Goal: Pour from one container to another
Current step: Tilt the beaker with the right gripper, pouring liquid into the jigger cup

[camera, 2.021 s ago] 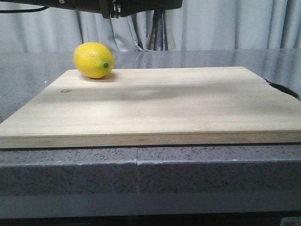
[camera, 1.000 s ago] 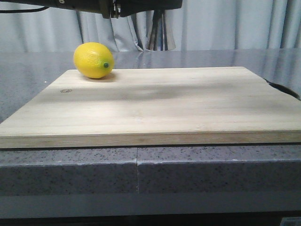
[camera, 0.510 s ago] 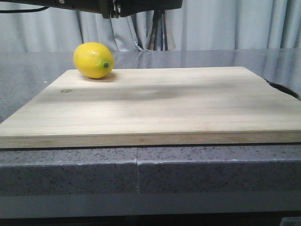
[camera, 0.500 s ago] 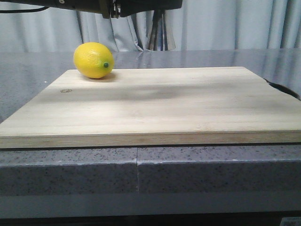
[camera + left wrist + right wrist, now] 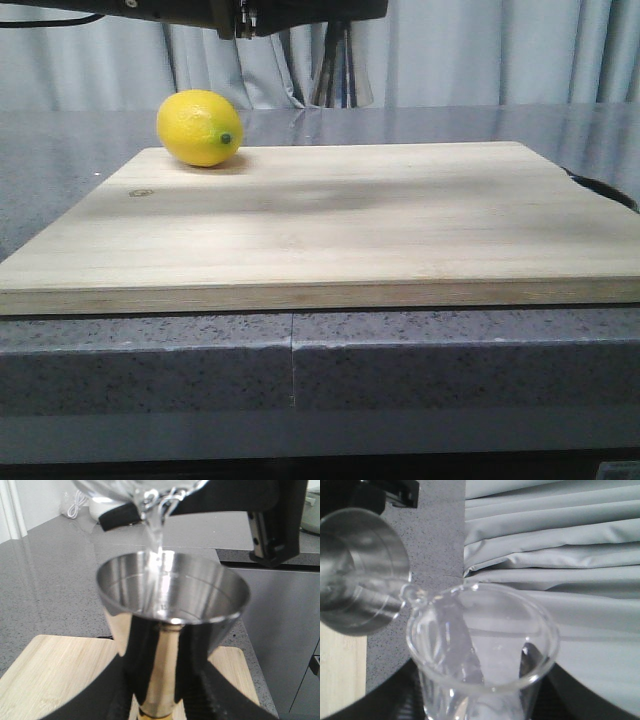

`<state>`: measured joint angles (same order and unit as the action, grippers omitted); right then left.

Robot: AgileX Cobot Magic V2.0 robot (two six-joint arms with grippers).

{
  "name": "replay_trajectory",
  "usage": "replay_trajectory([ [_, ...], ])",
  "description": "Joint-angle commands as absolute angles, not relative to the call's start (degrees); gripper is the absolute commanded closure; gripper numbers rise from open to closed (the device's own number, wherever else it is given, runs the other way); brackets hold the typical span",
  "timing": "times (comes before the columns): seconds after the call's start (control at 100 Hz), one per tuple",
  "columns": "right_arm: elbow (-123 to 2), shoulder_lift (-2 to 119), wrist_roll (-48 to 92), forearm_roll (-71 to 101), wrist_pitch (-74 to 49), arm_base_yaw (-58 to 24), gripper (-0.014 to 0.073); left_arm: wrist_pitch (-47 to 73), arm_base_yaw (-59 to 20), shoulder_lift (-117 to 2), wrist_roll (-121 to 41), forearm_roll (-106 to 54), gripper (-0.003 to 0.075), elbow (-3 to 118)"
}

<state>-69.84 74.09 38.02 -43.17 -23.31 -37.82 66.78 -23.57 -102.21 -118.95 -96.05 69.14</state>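
While the right gripper [image 5: 485,700] clamps the tilted glass beaker [image 5: 485,645], clear liquid [image 5: 157,535] streams from its lip, into the steel jigger [image 5: 172,625], gripped by the left gripper [image 5: 160,705], above the cutting board [image 5: 45,675], lemon [image 5: 199,127] at its far left corner.

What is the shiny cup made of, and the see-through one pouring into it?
The shiny cup looks like polished steel: mirror-like, with a gold-tinted stem. The see-through cup looks like clear glass, since the curtain shows through it, though clear plastic is possible.
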Motion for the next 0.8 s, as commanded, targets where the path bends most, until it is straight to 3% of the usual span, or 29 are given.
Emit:
replay_trajectory([
  [0.0, -71.9, 72.7, 38.2, -46.6, -19.9, -37.8, 0.0321, 72.8, -24.0, -99.6, -118.6, -100.7, 0.0533, 70.5],
  [0.79, -71.9, 72.8, 38.2, -50.9, -18.3, -37.8, 0.0321, 72.8, -24.0, -99.6, -118.6, -100.7, 0.0533, 70.5],
])
